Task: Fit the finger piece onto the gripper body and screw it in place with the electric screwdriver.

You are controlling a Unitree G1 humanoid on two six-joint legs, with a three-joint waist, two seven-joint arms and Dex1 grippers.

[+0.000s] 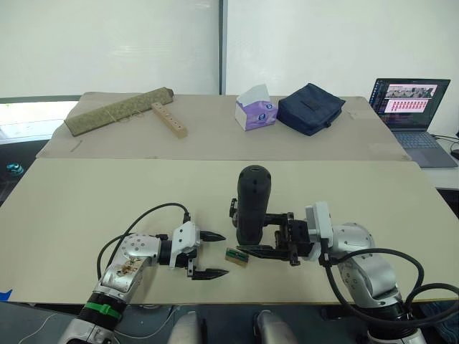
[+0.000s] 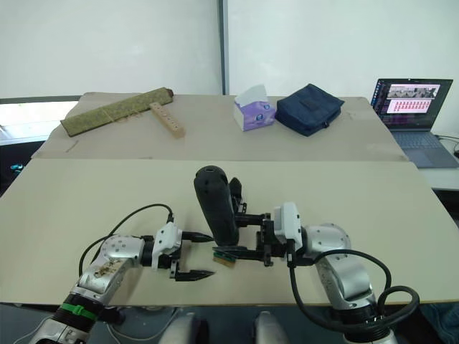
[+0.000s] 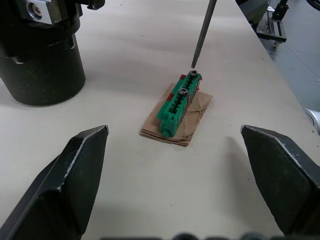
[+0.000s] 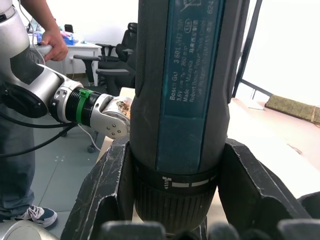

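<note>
- The right gripper (image 1: 276,239) is clamped round the electric screwdriver (image 1: 251,204), holding it near-upright and tilted at the middle of the near table (image 1: 86,208). In the left wrist view the thin bit (image 3: 204,31) comes down onto a screw head in the small green block (image 3: 179,103), which sits on a scrap of brown card.
- So my read is the step in hand is picking a screw off that block. To do it well: keep the bit square in the head, press lightly, and lift straight so the screw doesn't drop or drag the block along.
- The left gripper (image 1: 208,254) lies low on the table just left of the block, fingers spread wide with nothing in them, pointing right toward it. It could steady the block if it skids.
- The right forearm reaches in from the near right, wrist turned left, cable looping off behind it.
- There's something black behind the screwdriver, maybe the gripper body, but I can't tell. Can't make out the finger piece either.
- A person stands beside the robot in the right wrist view.
</note>
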